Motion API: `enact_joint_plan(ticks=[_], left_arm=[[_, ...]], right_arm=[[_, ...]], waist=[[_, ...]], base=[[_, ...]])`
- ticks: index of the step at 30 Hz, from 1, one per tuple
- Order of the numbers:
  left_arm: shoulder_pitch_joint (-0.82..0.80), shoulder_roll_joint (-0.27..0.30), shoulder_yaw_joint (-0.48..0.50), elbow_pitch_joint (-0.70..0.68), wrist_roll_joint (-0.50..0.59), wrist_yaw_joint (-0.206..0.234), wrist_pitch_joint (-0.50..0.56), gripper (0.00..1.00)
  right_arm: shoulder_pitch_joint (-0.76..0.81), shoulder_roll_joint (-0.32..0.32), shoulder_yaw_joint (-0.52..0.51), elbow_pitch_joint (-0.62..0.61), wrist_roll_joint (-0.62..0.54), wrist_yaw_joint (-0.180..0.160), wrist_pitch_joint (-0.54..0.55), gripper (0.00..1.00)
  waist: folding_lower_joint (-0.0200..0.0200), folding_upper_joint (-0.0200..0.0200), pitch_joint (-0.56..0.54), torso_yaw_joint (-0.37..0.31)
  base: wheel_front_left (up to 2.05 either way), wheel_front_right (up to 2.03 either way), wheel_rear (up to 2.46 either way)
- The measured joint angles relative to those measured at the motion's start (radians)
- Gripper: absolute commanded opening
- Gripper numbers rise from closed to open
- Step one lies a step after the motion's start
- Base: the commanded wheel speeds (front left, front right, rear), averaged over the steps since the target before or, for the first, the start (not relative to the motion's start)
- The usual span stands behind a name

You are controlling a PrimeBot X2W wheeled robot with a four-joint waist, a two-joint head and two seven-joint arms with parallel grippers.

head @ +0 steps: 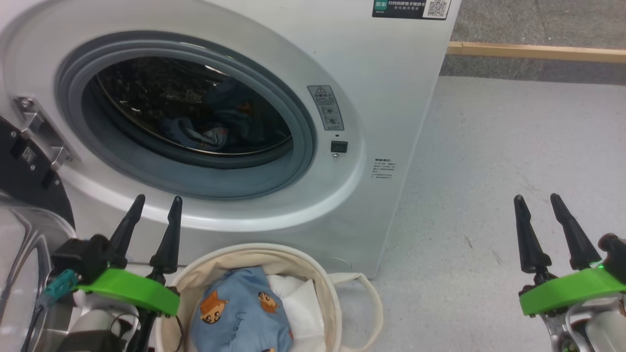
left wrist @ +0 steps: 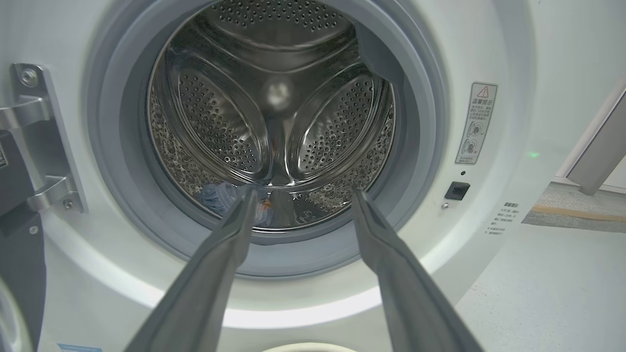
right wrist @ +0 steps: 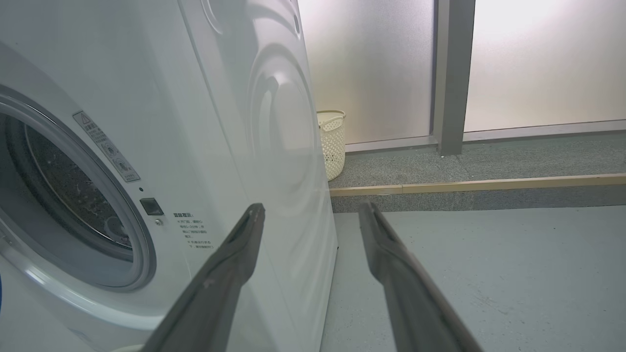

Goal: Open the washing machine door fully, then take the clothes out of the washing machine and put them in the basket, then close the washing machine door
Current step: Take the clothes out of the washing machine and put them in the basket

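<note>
Hanging open: the washing machine door (head: pixel 30 186) is swung out to the left of the washing machine (head: pixel 391 98); its black rim and glass bowl sit at the near left.
Basket: the basket (head: pixel 293 254) stands on the floor (head: pixel 489 146), just near of the washer's front.
Already out: a cartoon-print garment (head: pixel 234 308) lies in the basket, beside a white padding sheet (head: pixel 301 303).
Left to fetch: blue fabric (left wrist: pixel 220 195) is bunched at the bottom of the drum (left wrist: pixel 274 98), toward its left, just behind the gasket (left wrist: pixel 293 256).
Left gripper (head: pixel 159 198): fingers spread with nothing between them, above the basket's left rim and pointing into the drum mouth.
Right gripper (head: pixel 536 197): spread and empty, well to the right over bare floor.
Handling: the fabric looks light, limp and unbreakable. It will probably sag and trail from any pinch, and could drag or catch on the gasket lip.
Where to hold: a raised fold near the middle of the bunch seems best, so less hangs down. A hold on the edge would likely leave a long tail.
</note>
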Motion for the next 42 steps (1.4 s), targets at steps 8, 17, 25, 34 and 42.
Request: enact_joint_plan(ticks=[8,17,25,34,42], left_arm=[[-0.031,-0.009,-0.007,0.06,0.002,0.01,-0.003,1.0],[-0.226,-0.065,-0.02,0.231,0.072,0.028,-0.02,1.0],[-0.437,-0.073,0.019,0.395,0.179,0.072,-0.021,1.0],[-0.624,-0.073,0.042,0.553,0.274,0.14,-0.021,1.0],[-0.746,-0.056,0.035,0.66,0.361,0.222,-0.021,1.0]], right_arm=[[-0.002,-0.001,0.004,-0.021,0.0,0.0,0.0,1.0],[-0.01,-0.004,0.001,-0.063,0.0,0.0,0.0,1.0],[-0.07,-0.009,-0.033,-0.105,-0.009,0.0,0.0,1.0],[-0.111,-0.008,-0.051,-0.131,-0.025,0.0,0.0,1.0],[-0.121,-0.007,-0.068,-0.148,-0.035,0.0,0.0,1.0]], waist=[[0.0,0.0,0.035,-0.01],[0.0001,0.0,0.121,-0.036],[0.0002,0.0,0.241,-0.082],[0.0003,0.0,0.361,-0.127],[0.0003,0.0,0.452,-0.157]], base=[[0.0,0.0,0.0],[0.0,0.0,0.0],[0.0,0.0,0.0],[0.0,0.0,0.0],[0.0,0.0,0.0]])
